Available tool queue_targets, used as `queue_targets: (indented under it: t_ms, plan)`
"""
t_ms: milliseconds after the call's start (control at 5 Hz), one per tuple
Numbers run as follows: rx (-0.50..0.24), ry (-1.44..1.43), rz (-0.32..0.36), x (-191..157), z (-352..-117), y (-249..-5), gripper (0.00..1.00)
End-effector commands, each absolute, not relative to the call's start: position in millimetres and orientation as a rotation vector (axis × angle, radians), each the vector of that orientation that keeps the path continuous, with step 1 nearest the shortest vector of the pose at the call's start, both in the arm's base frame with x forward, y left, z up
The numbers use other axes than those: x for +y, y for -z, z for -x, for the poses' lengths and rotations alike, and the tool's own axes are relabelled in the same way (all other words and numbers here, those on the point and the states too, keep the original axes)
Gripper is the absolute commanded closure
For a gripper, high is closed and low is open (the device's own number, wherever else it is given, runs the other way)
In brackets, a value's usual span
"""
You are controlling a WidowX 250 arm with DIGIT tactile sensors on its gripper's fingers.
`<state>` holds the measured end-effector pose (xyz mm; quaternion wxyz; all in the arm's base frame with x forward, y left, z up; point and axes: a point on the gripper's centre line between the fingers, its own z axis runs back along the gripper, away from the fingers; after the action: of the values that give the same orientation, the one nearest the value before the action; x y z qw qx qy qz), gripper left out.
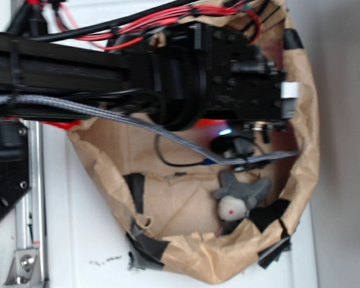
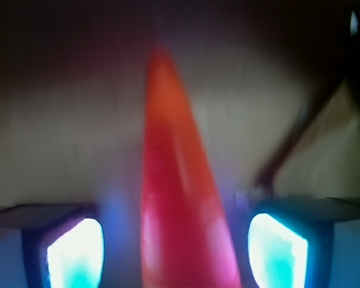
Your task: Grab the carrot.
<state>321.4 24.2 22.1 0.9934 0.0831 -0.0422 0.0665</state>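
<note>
In the wrist view the carrot (image 2: 180, 198) is a glossy orange-red cone that runs from the bottom edge up the middle, its tip pointing away. My gripper (image 2: 177, 255) is open and straddles its thick end. The left pad (image 2: 75, 252) and the right pad (image 2: 277, 249) glow cyan, each with a gap to the carrot. In the exterior view the black arm (image 1: 216, 66) hangs over the brown paper-lined bin (image 1: 306, 150) and hides the jaws. Only an orange sliver (image 1: 207, 124) shows under the arm, likely the carrot.
A grey plush mouse (image 1: 240, 195) lies on the bin floor near the front right wall. Grey and black cables (image 1: 168, 129) sag across the bin. Black tape patches (image 1: 135, 189) hold the crumpled paper walls. A metal rail (image 1: 33, 198) runs along the left.
</note>
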Motion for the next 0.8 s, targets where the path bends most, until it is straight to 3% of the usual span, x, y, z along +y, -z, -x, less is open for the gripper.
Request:
queue_targets:
  t_ms: [0, 200, 600]
  plan:
    - [-0.078, -0.142, -0.193, 26.4, -320.4, -15.5, 1.00]
    - [-0.094, -0.139, -0.206, 23.7, -312.9, -37.9, 1.00]
    - [-0.137, -0.169, -0.095, 20.8, -286.0, -117.8, 1.00]
